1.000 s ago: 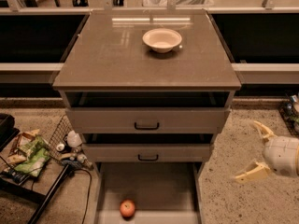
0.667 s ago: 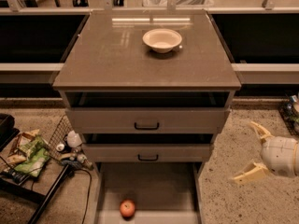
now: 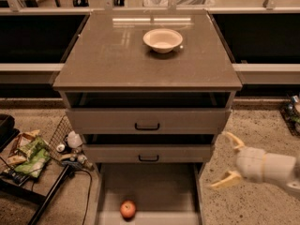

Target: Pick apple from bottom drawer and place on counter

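Observation:
The small red-orange apple (image 3: 127,209) lies on the grey floor of the pulled-out bottom drawer (image 3: 154,191), near its front edge and left of centre. The glossy grey-brown counter (image 3: 108,55) tops the cabinet. My gripper (image 3: 228,160) is at the lower right, to the right of the drawer and well apart from the apple. Its two pale fingers (image 3: 233,141) are spread wide open and empty, pointing left toward the cabinet.
A white bowl (image 3: 162,40) stands on the counter toward the back. Two upper drawers with black handles (image 3: 147,126) stick out slightly above the bottom drawer. A wire basket with snack packets and bottles (image 3: 35,151) lies on the speckled floor at the left.
The gripper has shifted slightly left and down toward the cabinet. The apple, bowl and drawers have not moved.

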### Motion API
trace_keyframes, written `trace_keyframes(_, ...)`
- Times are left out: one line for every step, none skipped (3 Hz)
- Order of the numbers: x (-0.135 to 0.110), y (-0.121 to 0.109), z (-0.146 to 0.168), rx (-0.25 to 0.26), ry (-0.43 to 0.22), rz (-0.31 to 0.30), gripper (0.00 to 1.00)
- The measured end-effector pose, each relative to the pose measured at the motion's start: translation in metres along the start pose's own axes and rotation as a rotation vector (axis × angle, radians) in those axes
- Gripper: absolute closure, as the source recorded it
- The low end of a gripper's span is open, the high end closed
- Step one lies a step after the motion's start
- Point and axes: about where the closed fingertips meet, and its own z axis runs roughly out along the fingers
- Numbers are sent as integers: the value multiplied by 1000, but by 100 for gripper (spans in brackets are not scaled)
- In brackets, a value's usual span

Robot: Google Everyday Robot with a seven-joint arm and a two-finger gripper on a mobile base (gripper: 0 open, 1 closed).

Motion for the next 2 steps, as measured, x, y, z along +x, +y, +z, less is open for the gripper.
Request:
trace_keyframes(40,47,100,-94,-65,25,0)
trace_keyframes(75,86,185,-171,-102,54,0)
